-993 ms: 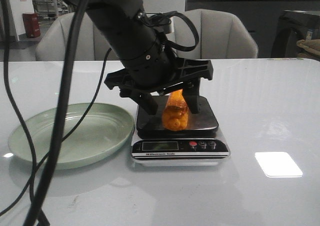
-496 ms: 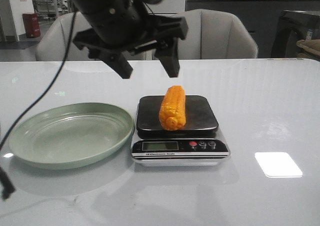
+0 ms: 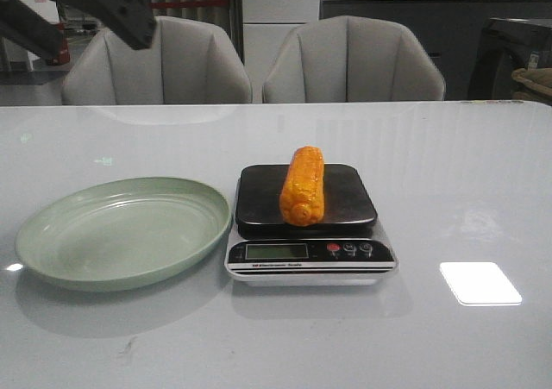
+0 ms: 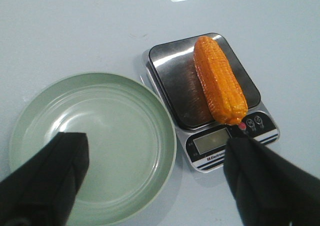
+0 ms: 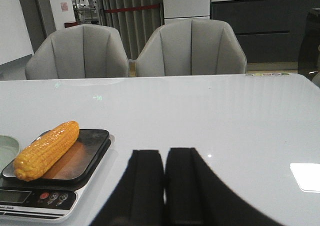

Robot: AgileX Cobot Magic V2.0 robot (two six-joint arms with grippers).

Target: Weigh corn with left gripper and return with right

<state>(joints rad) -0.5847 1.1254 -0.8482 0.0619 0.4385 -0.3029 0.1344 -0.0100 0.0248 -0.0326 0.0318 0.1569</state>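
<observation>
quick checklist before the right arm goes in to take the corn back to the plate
1. Corn lying fully on the scale platform, nothing gripping it: ok.
2. Left end effector open and lifted away from the scale: ok.
3. Right end effector open enough for the cob: not ok, fingers look shut together.
4. Plate free to receive the corn, beside the scale: ok.
5. Scale display showing a settled reading: cannot tell, digits unreadable.

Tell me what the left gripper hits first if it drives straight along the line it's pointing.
Probably the plate rim or the table just beside the scale. The left gripper points down with open fingers; the midline falls near the plate's edge, not the corn. Depth is unclear.
</observation>
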